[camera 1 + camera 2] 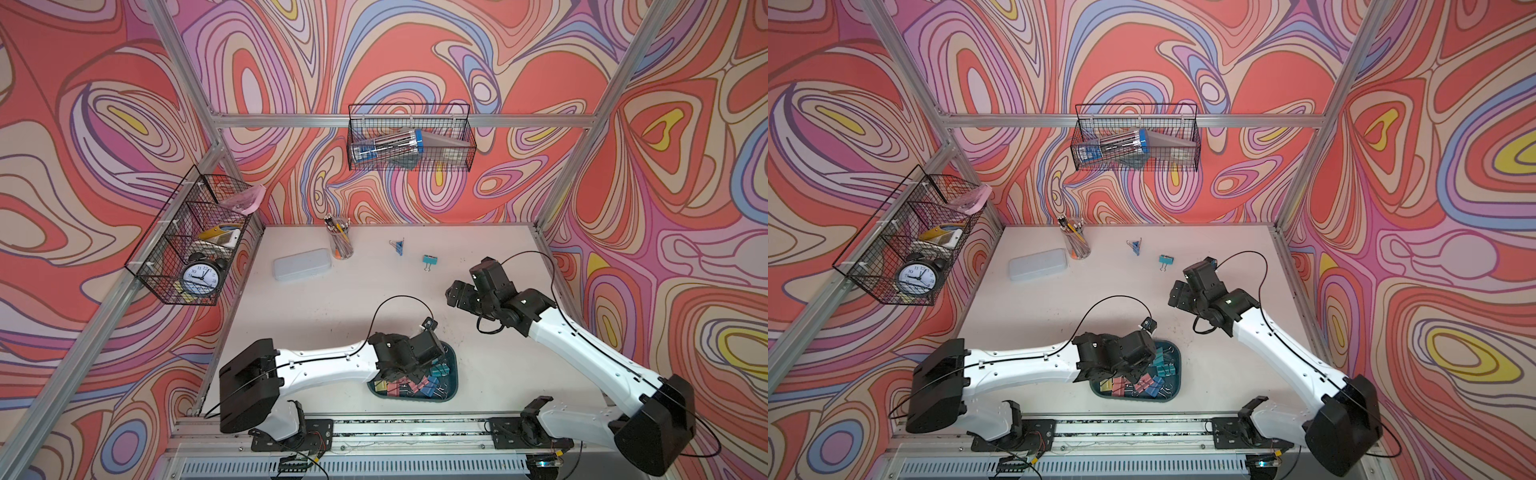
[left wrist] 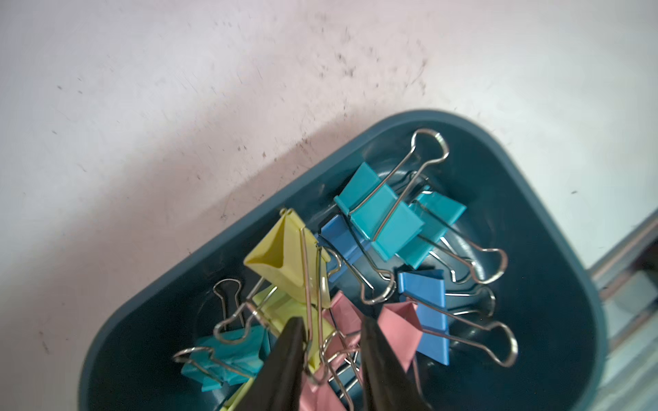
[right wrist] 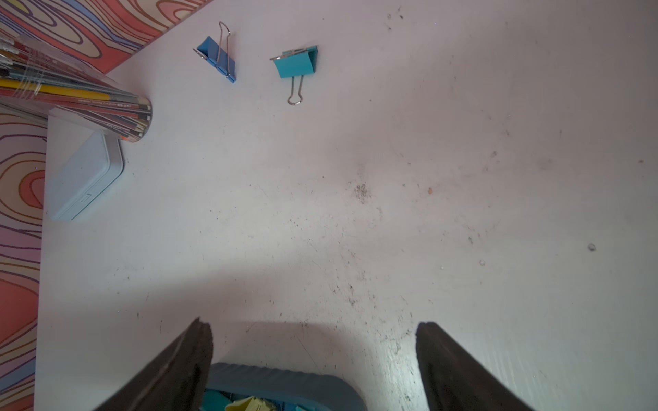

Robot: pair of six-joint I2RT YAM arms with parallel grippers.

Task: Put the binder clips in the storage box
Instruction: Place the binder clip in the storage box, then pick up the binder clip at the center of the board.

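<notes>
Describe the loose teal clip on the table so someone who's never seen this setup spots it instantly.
On the white table, find the clear pencil cup at the back wall. Two loose clips lie to its right: the teal binder clip is the one farther from the cup, its wire handle pointing toward the robot, unlike the blue clip beside it.

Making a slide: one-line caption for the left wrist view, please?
Left gripper, jaws parted, over the storage box of pastel binder clips, a yellow clip's handles between them.

Robot lab cell here: silver aluminium frame (image 1: 291, 120), swirly pink-orange printed backdrop (image 1: 374, 62) at twelve o'clock, scuffed white tabletop (image 1: 332, 299).
</notes>
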